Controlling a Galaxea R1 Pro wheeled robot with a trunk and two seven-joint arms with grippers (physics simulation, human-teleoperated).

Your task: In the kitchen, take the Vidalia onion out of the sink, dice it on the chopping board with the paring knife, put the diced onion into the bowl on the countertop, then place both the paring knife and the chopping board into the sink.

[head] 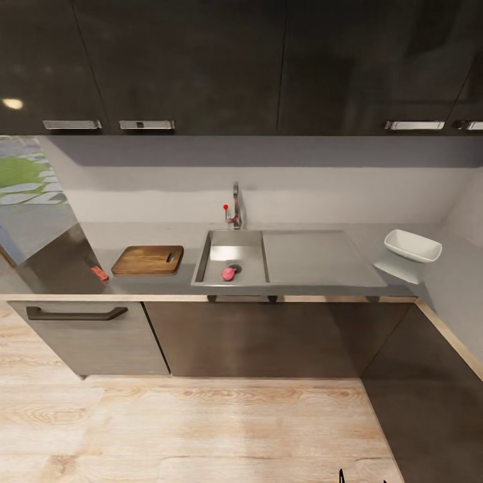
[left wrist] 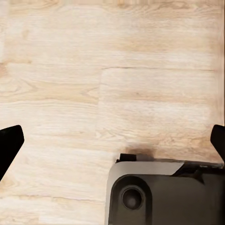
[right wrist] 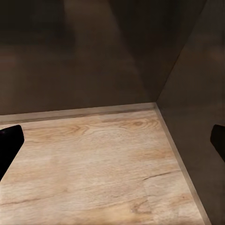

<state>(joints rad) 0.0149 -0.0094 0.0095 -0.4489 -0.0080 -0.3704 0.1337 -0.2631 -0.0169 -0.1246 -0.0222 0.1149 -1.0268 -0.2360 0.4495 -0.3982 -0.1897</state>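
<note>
The Vidalia onion (head: 229,273), pinkish in this render, lies on the floor of the steel sink (head: 216,243) near the drain. Left of the sink a wooden chopping board (head: 147,259) rests flat on the countertop. Further left, a small red-handled object (head: 99,273) that looks like the paring knife lies near the counter's front edge. A white bowl (head: 412,245) stands on the counter at the far right. My left gripper (left wrist: 112,145) is open above the wooden floor, its fingertips (left wrist: 9,140) far apart. My right gripper (right wrist: 112,145) is open too, facing the floor by the cabinet corner.
A faucet (head: 235,208) with a red knob stands behind the sink, and a drainboard (head: 315,258) lies to its right. Dark wall cabinets (head: 201,67) hang above. Base cabinets (head: 255,339) front the counter, which turns a corner at the right. My base (left wrist: 164,194) shows over the floor.
</note>
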